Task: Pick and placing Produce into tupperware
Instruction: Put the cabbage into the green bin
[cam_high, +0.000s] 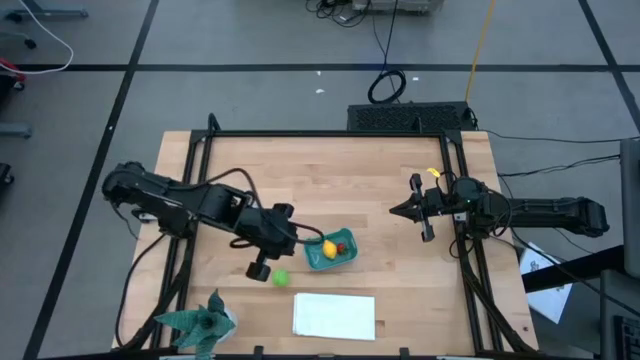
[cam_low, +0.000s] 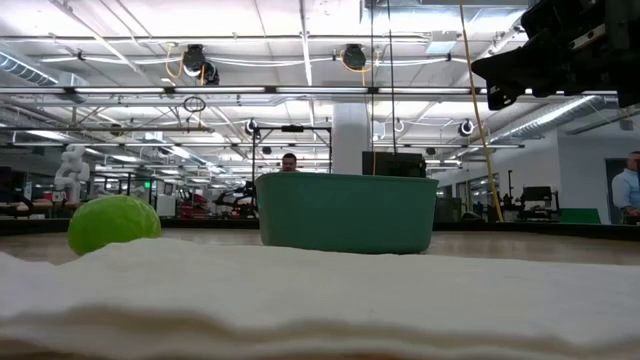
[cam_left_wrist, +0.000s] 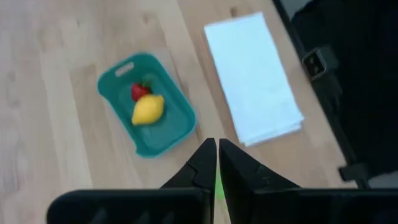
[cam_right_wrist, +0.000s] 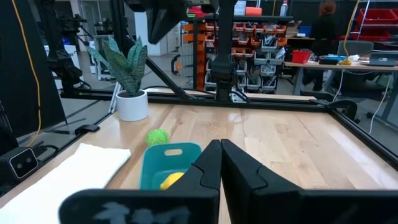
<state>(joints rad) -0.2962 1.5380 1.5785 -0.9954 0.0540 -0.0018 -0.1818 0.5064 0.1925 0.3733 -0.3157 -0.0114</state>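
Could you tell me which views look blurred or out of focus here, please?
Low view: the white sheet fills the foreground as a soft blur. Left wrist view: the left tool is fairly sharp up close, while the tupperware and lemon are softly blurred.

Lemon (cam_left_wrist: 148, 109) and red fruit (cam_left_wrist: 140, 91) in tub (cam_left_wrist: 168, 140); round fruit (cam_high: 281, 278) beside it.

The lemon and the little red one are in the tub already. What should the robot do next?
Probably open the shut left gripper and lower it onto the green fruit, which sits on the table beside the tub, not in it. The lemon and red fruit are already inside.
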